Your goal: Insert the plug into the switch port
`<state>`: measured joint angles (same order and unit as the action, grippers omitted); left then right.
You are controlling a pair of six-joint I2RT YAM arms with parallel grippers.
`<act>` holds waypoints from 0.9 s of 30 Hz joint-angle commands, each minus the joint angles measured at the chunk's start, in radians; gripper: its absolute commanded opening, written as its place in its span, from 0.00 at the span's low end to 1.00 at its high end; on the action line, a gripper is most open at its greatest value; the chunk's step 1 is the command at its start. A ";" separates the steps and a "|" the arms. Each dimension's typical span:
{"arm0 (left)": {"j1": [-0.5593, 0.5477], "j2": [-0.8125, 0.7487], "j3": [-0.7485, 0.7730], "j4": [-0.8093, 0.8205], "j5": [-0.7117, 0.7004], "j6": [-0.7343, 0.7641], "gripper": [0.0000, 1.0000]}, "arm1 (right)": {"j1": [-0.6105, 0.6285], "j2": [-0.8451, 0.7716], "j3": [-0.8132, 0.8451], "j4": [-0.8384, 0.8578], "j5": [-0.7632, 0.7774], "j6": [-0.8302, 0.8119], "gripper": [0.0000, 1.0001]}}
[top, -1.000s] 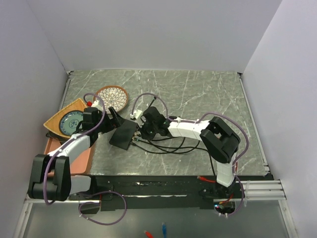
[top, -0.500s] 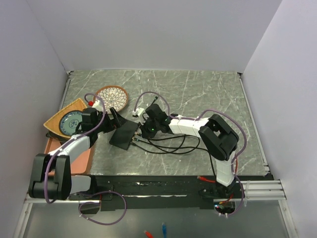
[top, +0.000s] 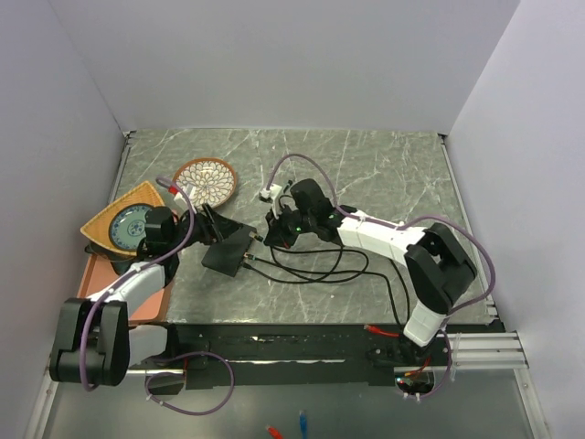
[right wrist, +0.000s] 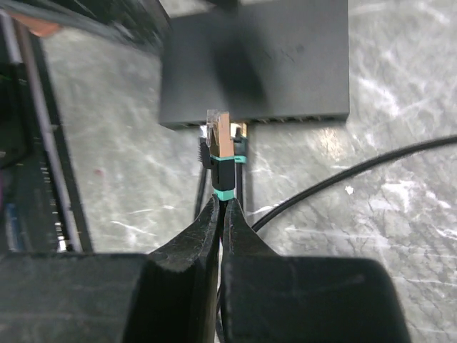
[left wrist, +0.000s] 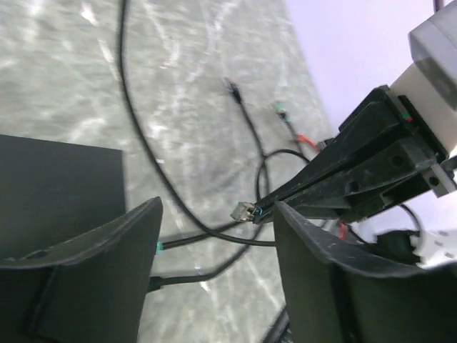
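The matte-black switch (top: 228,249) lies left of centre on the marble table. In the right wrist view the switch (right wrist: 257,64) shows its socket edge with two black cables plugged in. My right gripper (top: 274,233) is shut on the plug (right wrist: 223,153), a clear connector with a teal-banded black boot. It holds the plug just short of the socket row, pointing at it. My left gripper (top: 208,229) is open at the switch's far left edge. In the left wrist view the plug (left wrist: 243,211) shows beyond my open left fingers (left wrist: 93,271), and the switch (left wrist: 57,179) lies at the left.
A round patterned dish (top: 206,181) sits behind the switch. An orange triangular plate (top: 123,224) and a reddish tray (top: 96,274) lie at the left edge. Black cables (top: 315,267) loop across the table in front of the right arm. Loose cable ends (left wrist: 234,89) lie further off.
My right arm has stretched out and its gripper has risen, still holding the plug. My left arm has lifted its gripper and moved it slightly right. The switch has stayed put.
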<state>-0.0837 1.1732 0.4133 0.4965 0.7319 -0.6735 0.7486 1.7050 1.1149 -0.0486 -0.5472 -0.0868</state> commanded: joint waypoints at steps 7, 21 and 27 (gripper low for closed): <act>-0.077 0.037 -0.005 0.211 0.138 -0.081 0.64 | -0.012 -0.096 -0.027 0.070 -0.114 0.045 0.00; -0.154 0.052 0.033 0.165 0.089 -0.064 0.09 | -0.018 -0.139 -0.032 0.070 -0.137 0.070 0.00; -0.162 0.013 0.028 0.137 -0.002 -0.119 0.01 | -0.014 -0.192 -0.058 0.067 -0.004 0.078 0.15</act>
<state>-0.2398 1.2232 0.4206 0.6273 0.8032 -0.7727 0.7364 1.6173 1.0718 -0.0078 -0.6384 -0.0296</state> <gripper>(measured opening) 0.069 0.033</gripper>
